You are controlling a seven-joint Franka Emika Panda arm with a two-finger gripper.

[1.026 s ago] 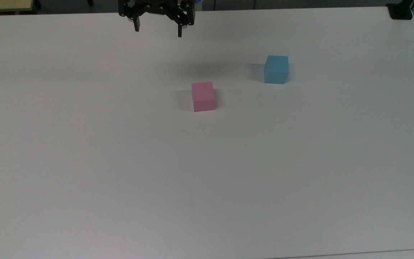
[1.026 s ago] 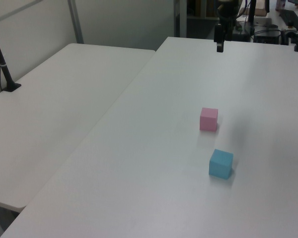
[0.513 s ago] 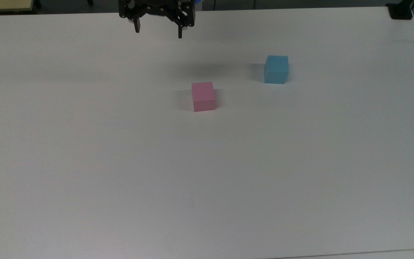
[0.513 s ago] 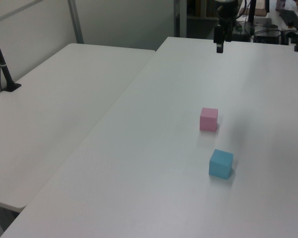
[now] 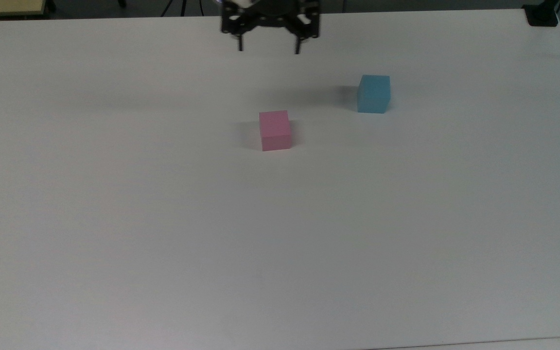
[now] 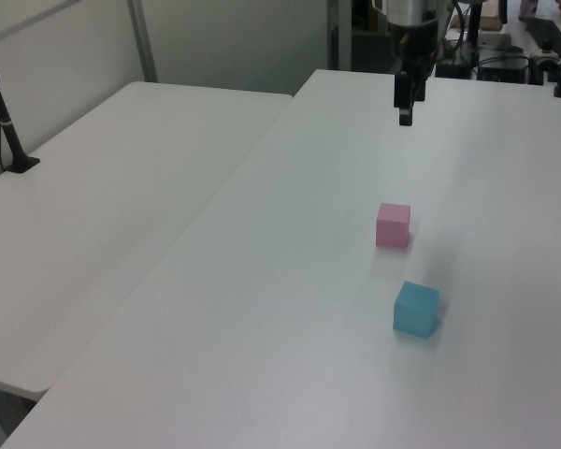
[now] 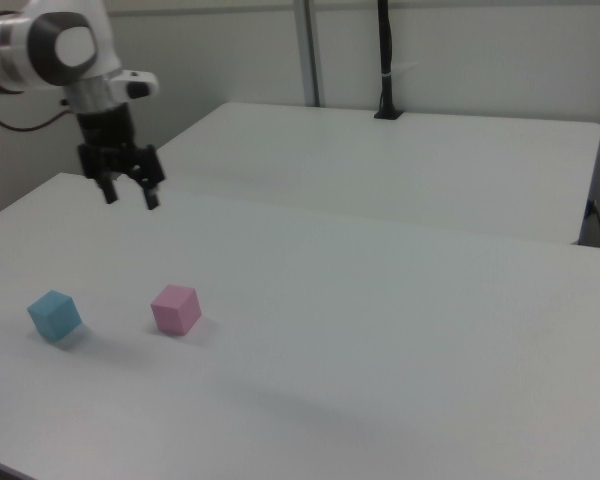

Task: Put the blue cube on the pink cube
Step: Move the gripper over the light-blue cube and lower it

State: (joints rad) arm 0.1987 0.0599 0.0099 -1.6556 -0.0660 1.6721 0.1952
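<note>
The blue cube (image 5: 373, 94) rests on the white table, to the right of the pink cube (image 5: 275, 130) in the top view, the two well apart. In the left view the blue cube (image 6: 416, 309) lies nearer the camera than the pink cube (image 6: 393, 225). In the right view the blue cube (image 7: 54, 315) sits left of the pink cube (image 7: 175, 308). My gripper (image 5: 269, 48) hangs open above the table's far side, empty, its fingers spread wide. It appears in the left view (image 6: 406, 116) and the right view (image 7: 130, 196), above and beyond both cubes.
A second white table (image 6: 103, 196) adjoins at the left view's left, with a black pole (image 6: 2, 112) clamped on it. A black clamp (image 5: 542, 14) sits at the top view's far right corner. Wide bare tabletop (image 5: 260, 243) spreads around the cubes.
My gripper has moved to the right in the top view, toward the blue cube's side, and come lower. Both cubes have stayed put.
</note>
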